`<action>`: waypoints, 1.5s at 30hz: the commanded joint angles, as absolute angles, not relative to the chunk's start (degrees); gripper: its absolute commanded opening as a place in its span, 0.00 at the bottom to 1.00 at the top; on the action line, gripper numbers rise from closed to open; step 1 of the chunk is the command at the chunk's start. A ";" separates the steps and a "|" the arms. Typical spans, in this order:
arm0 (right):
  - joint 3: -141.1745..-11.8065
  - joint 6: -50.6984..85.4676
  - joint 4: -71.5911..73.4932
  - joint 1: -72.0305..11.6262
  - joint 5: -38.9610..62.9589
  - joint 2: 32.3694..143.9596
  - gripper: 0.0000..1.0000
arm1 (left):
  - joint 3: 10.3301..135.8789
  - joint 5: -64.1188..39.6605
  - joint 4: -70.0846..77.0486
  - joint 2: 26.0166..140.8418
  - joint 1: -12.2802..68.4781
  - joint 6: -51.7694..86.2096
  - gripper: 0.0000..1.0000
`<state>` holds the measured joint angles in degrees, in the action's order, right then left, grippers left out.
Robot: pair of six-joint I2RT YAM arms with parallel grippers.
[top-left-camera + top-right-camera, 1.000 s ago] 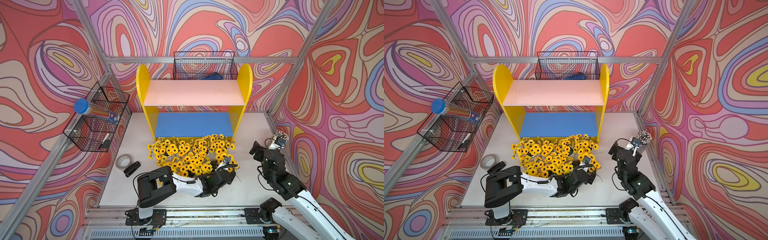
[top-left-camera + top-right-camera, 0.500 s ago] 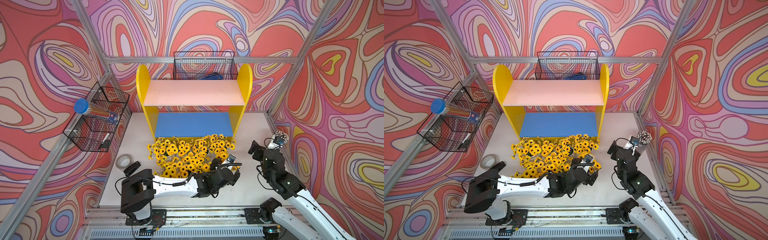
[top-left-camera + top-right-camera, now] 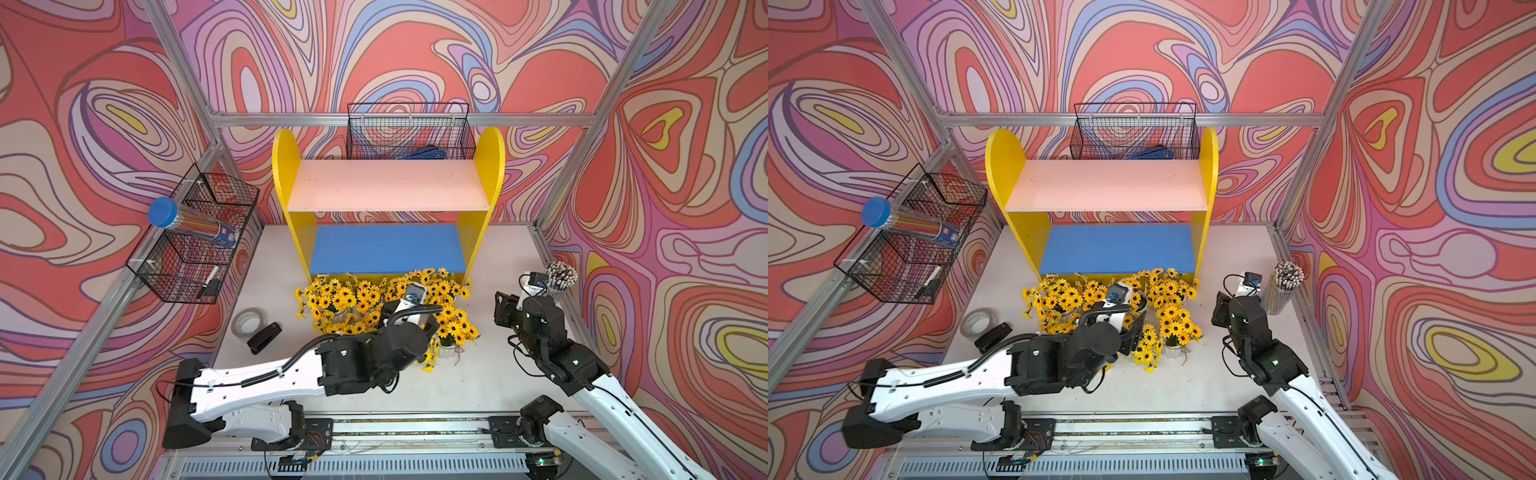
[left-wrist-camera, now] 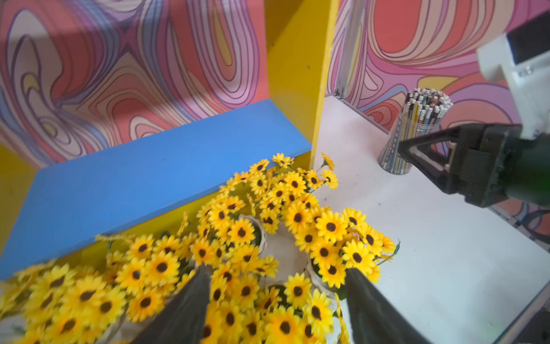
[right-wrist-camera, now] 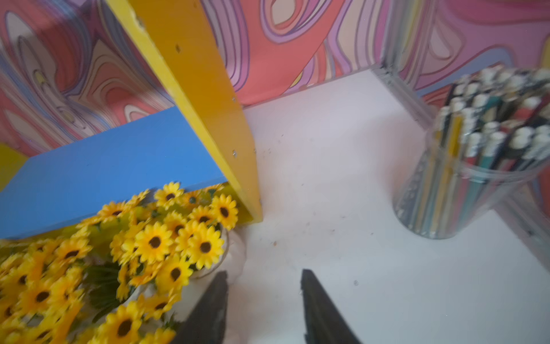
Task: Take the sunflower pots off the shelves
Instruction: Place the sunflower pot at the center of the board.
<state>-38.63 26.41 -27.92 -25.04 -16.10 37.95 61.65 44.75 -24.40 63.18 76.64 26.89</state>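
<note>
the pots [image 3: 376, 297], ribbed white ceramic under bushy yellow, dark-centred blooms, crowd the matte white table [image 3: 494, 257] just in front of the shelves [image 3: 386, 187]: smooth pale pink above, blue below, with yellow round-topped sides. the left claw [image 4: 276, 271] hangs over the blooms, jaws apart. the right claw [image 5: 263, 274] is over the table, jaws slightly apart, near a clear cup of pencils [image 3: 559, 276]. a blue-capped tube [image 3: 187, 220] in a black wire basket [image 3: 183, 266] has a label too small to read. the walls [image 3: 415, 50] swirl red, pink and lilac.
</note>
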 commanded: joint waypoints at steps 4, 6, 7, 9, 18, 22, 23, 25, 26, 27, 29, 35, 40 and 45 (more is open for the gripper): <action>-41.48 22.71 -28.19 -24.87 19.64 30.87 0.00 | 56.86 43.85 -49.65 49.02 77.21 43.72 0.00; -42.52 23.17 -26.80 -25.11 27.55 34.80 0.00 | 58.82 45.41 -54.43 48.46 77.17 46.49 0.00; -41.95 23.22 -25.13 -25.46 29.68 36.34 0.00 | 59.38 45.96 -55.81 47.91 77.17 46.93 0.00; -38.94 24.38 -19.93 -28.00 29.75 37.32 0.00 | 58.88 49.89 -55.73 46.30 76.73 45.48 0.00; -43.10 19.37 -13.03 -70.01 -3.00 58.88 0.00 | 50.66 35.19 -50.72 43.68 64.93 45.32 0.00; -44.28 20.83 -8.43 -75.76 -5.36 66.88 0.00 | 51.10 36.22 -50.93 41.33 64.80 45.44 0.00; -45.01 20.92 -8.40 -76.47 -5.25 69.24 0.00 | 51.14 36.38 -51.57 40.78 64.69 45.95 0.00; -45.47 21.31 -6.99 -78.00 -4.69 73.95 0.00 | 50.72 35.83 -53.15 40.07 64.38 47.89 0.00; -44.52 22.20 -4.74 -78.05 -3.44 76.02 0.00 | 50.08 34.43 -52.67 39.98 64.40 48.63 0.00; -44.09 22.76 -3.73 -78.06 -3.21 77.29 0.00 | 48.99 32.56 -51.34 40.43 64.40 49.11 0.00; -43.62 23.57 -2.84 -78.08 -3.56 78.88 0.00 | 48.21 29.73 -50.71 42.95 64.42 49.73 0.00; -44.62 26.76 -2.66 -77.92 -4.96 86.03 0.00 | 50.21 31.56 -52.43 44.39 64.21 48.69 0.00; -46.70 29.12 -0.76 -74.80 -8.21 92.01 0.00 | 50.97 31.82 -53.45 41.79 62.14 47.99 0.00; -49.03 27.80 0.78 -70.85 -8.22 95.85 0.00 | 51.78 33.10 -53.38 41.50 62.05 46.72 0.00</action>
<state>-47.81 27.51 -1.98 -73.08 -6.72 95.11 50.19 31.33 -51.24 41.65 62.26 46.83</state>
